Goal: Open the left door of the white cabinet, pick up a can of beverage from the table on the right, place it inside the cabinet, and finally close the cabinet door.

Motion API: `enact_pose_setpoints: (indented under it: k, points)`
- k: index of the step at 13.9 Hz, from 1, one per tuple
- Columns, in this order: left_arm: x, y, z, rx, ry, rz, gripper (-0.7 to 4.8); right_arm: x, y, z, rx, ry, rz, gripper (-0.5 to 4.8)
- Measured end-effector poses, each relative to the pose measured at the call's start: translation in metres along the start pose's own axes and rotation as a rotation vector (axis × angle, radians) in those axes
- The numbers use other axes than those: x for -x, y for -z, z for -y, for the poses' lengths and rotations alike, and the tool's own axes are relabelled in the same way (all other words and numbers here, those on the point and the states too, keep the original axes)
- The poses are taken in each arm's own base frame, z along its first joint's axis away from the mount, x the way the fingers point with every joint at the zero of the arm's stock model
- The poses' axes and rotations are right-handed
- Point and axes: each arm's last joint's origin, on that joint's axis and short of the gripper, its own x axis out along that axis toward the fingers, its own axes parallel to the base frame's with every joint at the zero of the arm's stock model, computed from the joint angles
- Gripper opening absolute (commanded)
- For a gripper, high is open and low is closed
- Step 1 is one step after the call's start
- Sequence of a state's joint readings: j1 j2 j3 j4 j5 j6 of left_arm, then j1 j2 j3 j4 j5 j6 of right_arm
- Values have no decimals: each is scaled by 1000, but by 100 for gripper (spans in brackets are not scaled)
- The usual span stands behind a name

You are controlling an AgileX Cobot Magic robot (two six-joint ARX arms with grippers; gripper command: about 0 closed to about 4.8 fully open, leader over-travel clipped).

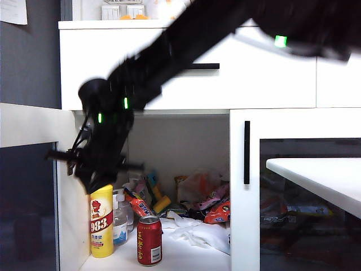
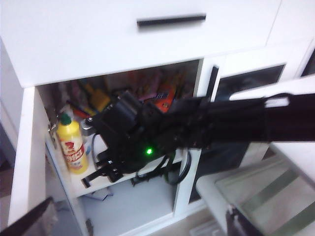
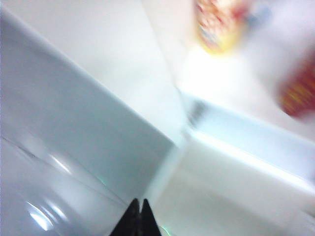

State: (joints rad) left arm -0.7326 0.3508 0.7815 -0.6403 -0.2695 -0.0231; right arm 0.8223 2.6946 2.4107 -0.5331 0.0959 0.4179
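**Exterior view: red can standing inside my open cabinet**

Item one, the can of beverage (image 1: pixel 149 240): a small red cylinder with yellow characters and a silver rim, standing upright on the front of the lower shelf inside the white cabinet (image 1: pixel 271 79). It is showing as a red blur in my right wrist view (image 3: pixel 299 94).

Item two, my right gripper (image 1: pixel 93 183): it is hanging at the end of the black arm reaching across from the right, above and left of the can, clear of it. Its fingers (image 3: pixel 139 219) are pressing together to a point, carrying nothing.

Item three, my left gripper (image 2: pixel 138 226): it is sitting wide, dark tips at the frame's edge, nothing between them, looking down on the cabinet from in front.

Item four, the left door (image 1: pixel 28 192): it is swinging fully outward, dark glass panel facing the room.

Items around the can: the yellow bottle (image 1: pixel 101 221) marked 983 is standing just beside it, with a clear bottle (image 1: pixel 120 223) behind; snack packets (image 1: pixel 211 203) and a crumpled white bag (image 1: pixel 197 231) are lying further back.

Surroundings: the table (image 1: pixel 321 178) is jutting in at the right, in front of the right door (image 1: pixel 299 192); a drawer front (image 1: pixel 237 73) with a black handle is running above.
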Motion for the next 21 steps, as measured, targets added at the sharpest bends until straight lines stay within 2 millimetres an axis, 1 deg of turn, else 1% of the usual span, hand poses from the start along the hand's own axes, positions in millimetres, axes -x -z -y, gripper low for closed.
enact_pose_setpoints:
  k: [1, 2, 3, 5, 6, 7, 8, 9, 10, 11, 12, 13, 14, 15, 16, 17, 18, 19, 20, 21]
  points:
    - [6, 0, -2, 8, 1, 28, 455, 17, -4, 1, 36, 67, -41, -7]
    - [11, 0, -3, 14, 1, 49, 443, 32, -8, 2, 64, 106, -87, -7]
    - [16, 0, -4, 19, 2, 69, 393, 50, -12, 2, 95, 123, -121, -7]
    - [20, 1, -5, 24, 13, 86, 240, 106, -39, -5, 131, 117, -74, -7]
    - [20, 1, -5, 23, 33, 87, 176, 143, -56, -8, 138, 100, -14, -7]
    - [20, 1, -4, 22, 49, 87, 142, 180, -70, -10, 148, 95, 50, -7]
    - [20, 1, -4, 22, 63, 86, 139, 246, -87, -9, 164, 106, 148, -7]
    - [20, 1, -4, 22, 64, 86, 75, 292, -93, -6, 168, 103, 200, -7]
    - [20, 1, -4, 21, 63, 85, -5, 333, -94, -2, 167, 91, 240, -7]
    - [20, 1, -4, 22, 45, 84, -6, 401, -92, 6, 162, 64, 328, -7]
    - [20, 1, -5, 26, 12, 84, -6, 451, -86, 14, 149, 46, 409, -8]
    - [20, 1, -6, 28, -29, 84, -6, 514, -72, 27, 134, 21, 515, -8]
    - [17, 5, -6, 26, -39, 73, -6, 576, -48, 45, 139, 2, 609, -8]
    - [8, 11, -4, 28, -39, 55, -6, 635, -13, 66, 166, -9, 692, -8]
    - [-9, 21, 0, 25, -66, 41, -6, 675, 31, 90, 181, -5, 694, -8]
    - [-23, 29, 2, 21, -143, 24, -6, 689, 64, 106, 193, 7, 683, -8]
    - [-35, 33, 2, 26, -241, 3, -6, 695, 98, 123, 201, 26, 688, -8]
    - [-41, 33, 3, 21, -266, -9, -6, 696, 112, 130, 193, 38, 721, -7]
    - [-53, 16, 7, 15, -270, 84, -6, 660, 156, 147, 168, 56, 799, -7]
    - [-54, -2, 7, 11, -269, 105, -6, 621, 169, 148, 171, 15, 838, -7]
